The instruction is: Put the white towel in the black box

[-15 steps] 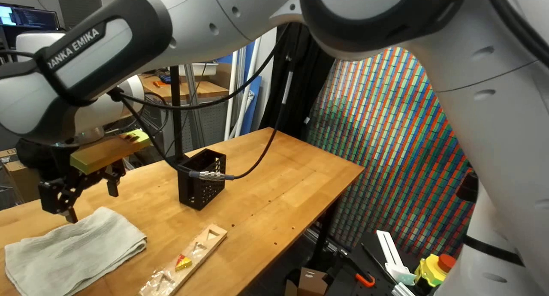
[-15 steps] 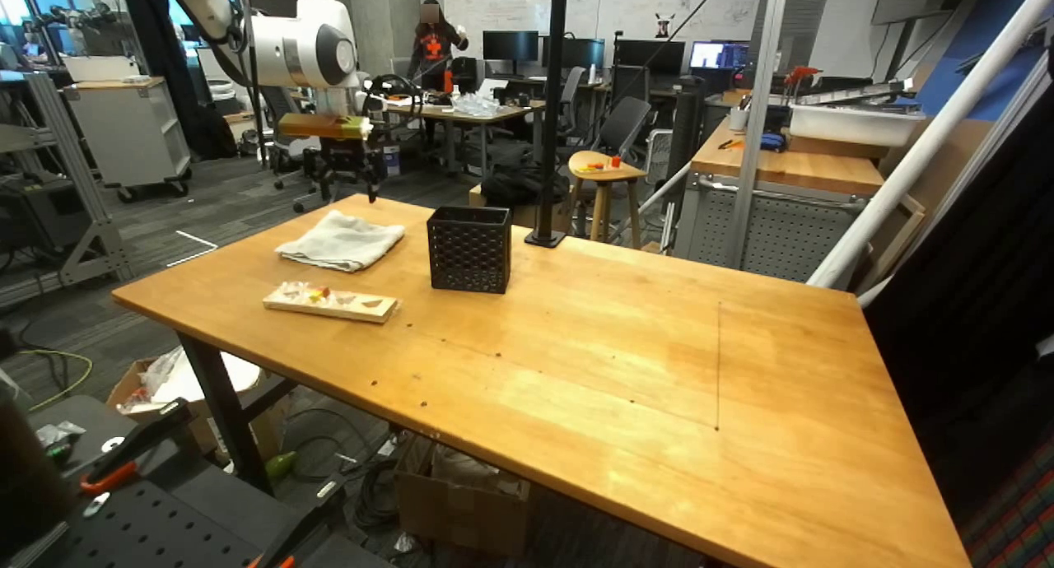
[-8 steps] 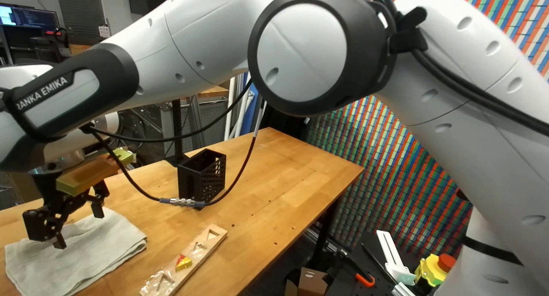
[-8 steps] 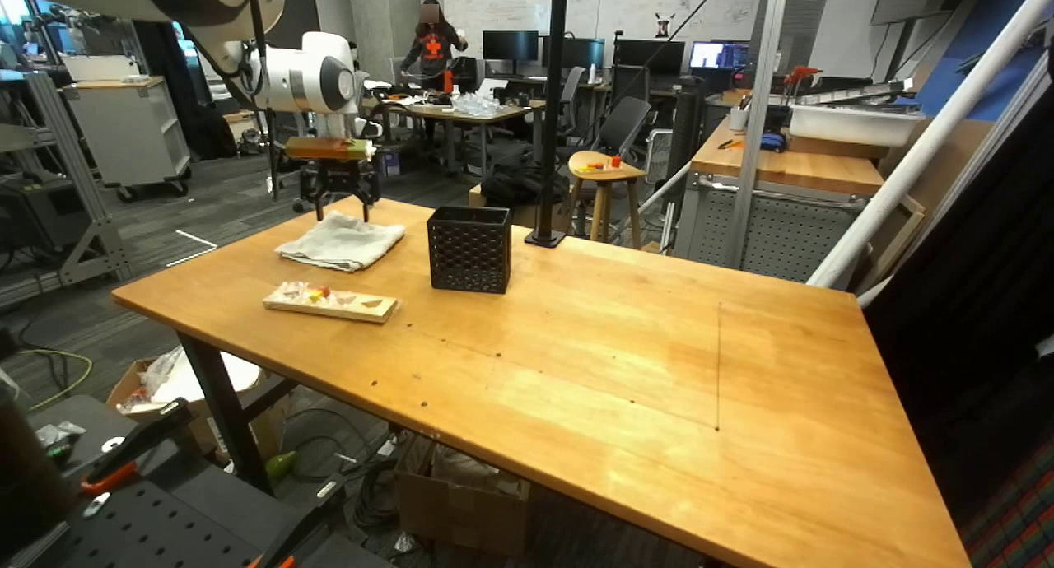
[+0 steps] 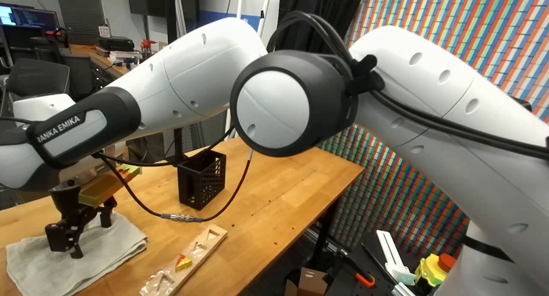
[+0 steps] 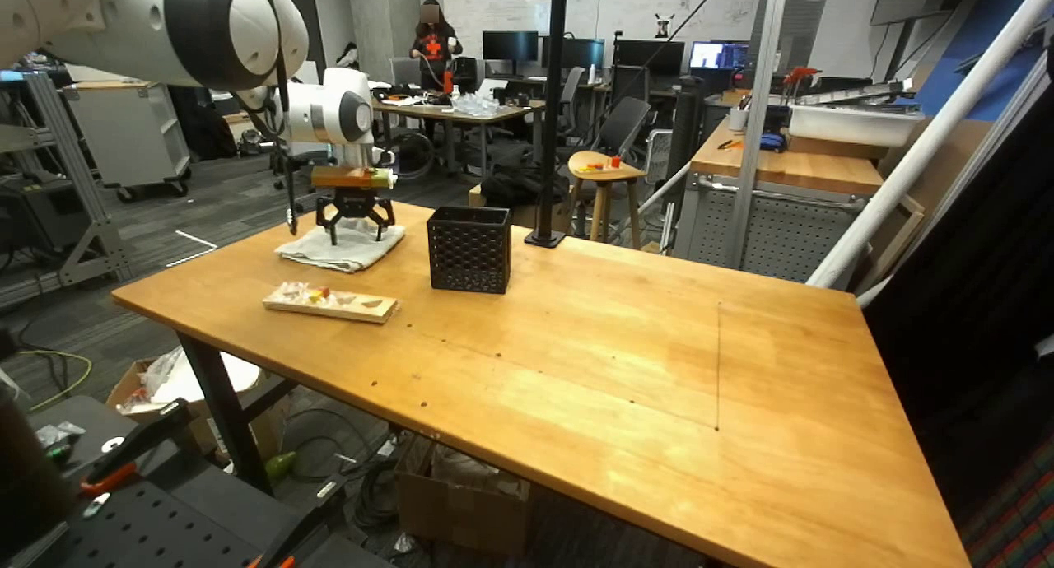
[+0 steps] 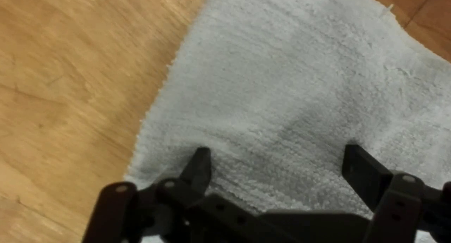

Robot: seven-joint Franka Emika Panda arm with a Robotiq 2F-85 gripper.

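Note:
The white towel (image 5: 109,249) lies folded on the wooden table, also seen in an exterior view (image 6: 342,255) and filling most of the wrist view (image 7: 282,77). My gripper (image 5: 91,240) points down over the towel, also in an exterior view (image 6: 356,237). In the wrist view the gripper (image 7: 277,151) is open, with its fingertips wide apart at the towel's surface and flat cloth between them. The fingertips seem to touch the cloth. The black box (image 5: 189,184), open at the top with perforated walls, stands upright beside the towel, also in an exterior view (image 6: 469,251).
A wooden strip with triangular cutouts (image 5: 206,242), partly in clear wrap with a red-yellow piece, lies near the towel and box, also in an exterior view (image 6: 356,306). A black post (image 6: 547,181) stands behind the box. My arm's cable (image 5: 182,218) hangs low between towel and box.
My arm has come down. The gripper has dropped from above the towel's far side onto the towel, staying open. The towel, box and wooden strip have not visibly moved.

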